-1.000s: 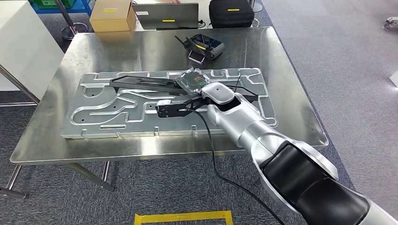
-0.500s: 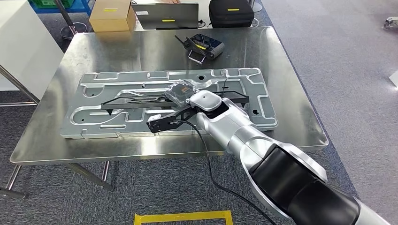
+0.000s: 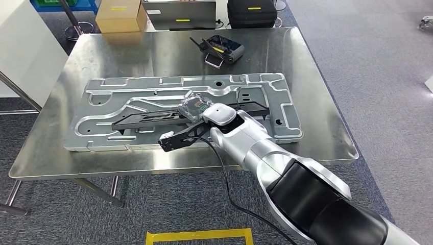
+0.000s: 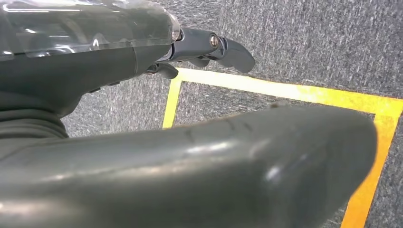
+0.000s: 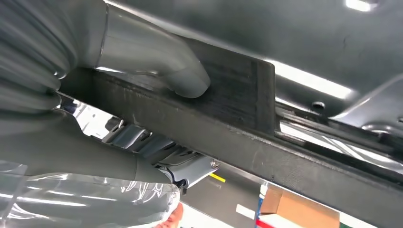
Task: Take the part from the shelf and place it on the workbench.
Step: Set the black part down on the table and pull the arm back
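The part [image 3: 148, 118] is a long black bar, lying level just over the pressed silver panel [image 3: 102, 97] on the steel workbench [image 3: 153, 56]. My right hand [image 3: 195, 107], wrapped in clear plastic, grips it near its middle. In the right wrist view the thumb [image 5: 176, 71] presses on the part's [image 5: 228, 123] flat side. Whether the part touches the panel I cannot tell. My left hand [image 4: 190, 166] hangs over grey carpet and holds nothing, its fingers [image 4: 223, 47] stretched out.
A black remote controller [image 3: 222, 48] lies on the workbench behind the panel. Beyond the far edge are a cardboard box [image 3: 118, 15], a laptop [image 3: 178, 14] and a black case [image 3: 251, 11]. Yellow tape [image 3: 199, 236] marks the carpet in front of me.
My right arm has brought the part towards the workbench's near edge and slightly left, from the panel's far side to its middle. The grip is unchanged.
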Available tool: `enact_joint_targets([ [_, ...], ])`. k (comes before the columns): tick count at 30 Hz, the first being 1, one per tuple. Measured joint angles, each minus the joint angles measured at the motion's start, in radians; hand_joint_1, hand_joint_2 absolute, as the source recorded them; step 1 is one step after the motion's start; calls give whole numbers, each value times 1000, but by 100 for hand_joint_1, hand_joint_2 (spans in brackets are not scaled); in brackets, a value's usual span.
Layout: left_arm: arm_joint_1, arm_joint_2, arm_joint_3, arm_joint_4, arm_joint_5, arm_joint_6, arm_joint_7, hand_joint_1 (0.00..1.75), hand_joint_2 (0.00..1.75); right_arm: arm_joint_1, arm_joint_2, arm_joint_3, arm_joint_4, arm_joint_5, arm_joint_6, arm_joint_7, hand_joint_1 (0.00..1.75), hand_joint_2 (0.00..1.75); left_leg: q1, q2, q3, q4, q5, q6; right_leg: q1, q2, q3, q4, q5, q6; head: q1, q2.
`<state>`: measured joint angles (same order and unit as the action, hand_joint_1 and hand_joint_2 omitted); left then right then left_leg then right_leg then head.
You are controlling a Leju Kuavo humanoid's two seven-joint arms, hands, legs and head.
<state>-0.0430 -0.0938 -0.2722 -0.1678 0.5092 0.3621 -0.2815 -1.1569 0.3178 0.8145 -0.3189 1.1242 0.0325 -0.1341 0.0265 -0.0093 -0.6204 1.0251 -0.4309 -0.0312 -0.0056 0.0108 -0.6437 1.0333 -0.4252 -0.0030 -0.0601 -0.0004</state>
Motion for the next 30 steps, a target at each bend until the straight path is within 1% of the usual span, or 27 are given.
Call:
enact_joint_targets([
  [1, 0, 0, 0, 0, -1, 2, 0, 0, 175, 0, 0, 0, 2, 4, 1, 2, 0, 175, 0, 0, 0, 0, 0, 0, 0, 0, 0, 0, 0, 0, 0, 0],
  [5, 0, -2, 1, 0, 0, 9, 3, 0, 0, 4, 2, 0, 6, 15, 3, 7, 0, 175, 0, 0, -2, 0, 0, 0, 0, 0, -2, 0, 0, 0, 0, 0],
  [15, -1, -7, 7, 0, 13, 9, -9, 0, 0, 17, 4, 0, 11, 14, -4, 20, 0, 175, 0, 0, -1, 0, 0, 0, 0, 0, -1, 0, 0, 0, 0, 0],
  [18, -1, -8, 8, 0, 15, 9, -8, 0, 0, 23, 4, -10, 10, -39, -27, 27, 0, 175, 0, 0, 0, 0, 0, 0, 0, 0, 0, 0, 0, 0, 0, 0],
  [21, -1, -8, 10, 0, 20, 11, -7, 0, 0, 36, 4, -62, -1, -146, -65, -4, 0, 175, 0, 0, 0, 0, 0, 0, 0, 0, 0, 0, 0, 0, 0, 0],
  [24, -1, -8, 17, 0, 24, 14, -6, 0, 0, 57, 5, -155, -38, -264, -114, -67, 0, 44, 0, 0, 1, 0, 0, 0, 0, 0, 1, 0, 0, 0, 0, 0],
  [25, -1, -8, 20, 0, 26, 15, -6, 0, 0, 64, 5, -187, -56, -300, -127, -93, 0, 44, 0, 0, 1, 0, 0, 0, 0, 0, 1, 0, 0, 0, 0, 0],
  [27, -1, -8, 24, 0, 29, 16, -8, 0, 0, 89, 6, -256, -116, -394, -139, -160, 0, 131, 0, 0, 1, 0, 0, 0, 0, 0, 2, 0, 0, 0, 0, 0],
  [28, 0, -8, 25, 0, 31, 16, -11, 0, 0, 109, 8, -297, -162, -462, -137, -198, 0, 175, 0, 0, 2, 0, 0, 0, 0, 0, 2, 0, 0, 0, 0, 0],
  [30, 0, -8, 27, 0, 32, 16, -16, 0, 0, 165, 12, -378, -287, -618, -129, -254, 0, 175, 0, 0, 2, 0, 0, 0, 0, -1, 2, 0, 0, 0, 0, 0],
])
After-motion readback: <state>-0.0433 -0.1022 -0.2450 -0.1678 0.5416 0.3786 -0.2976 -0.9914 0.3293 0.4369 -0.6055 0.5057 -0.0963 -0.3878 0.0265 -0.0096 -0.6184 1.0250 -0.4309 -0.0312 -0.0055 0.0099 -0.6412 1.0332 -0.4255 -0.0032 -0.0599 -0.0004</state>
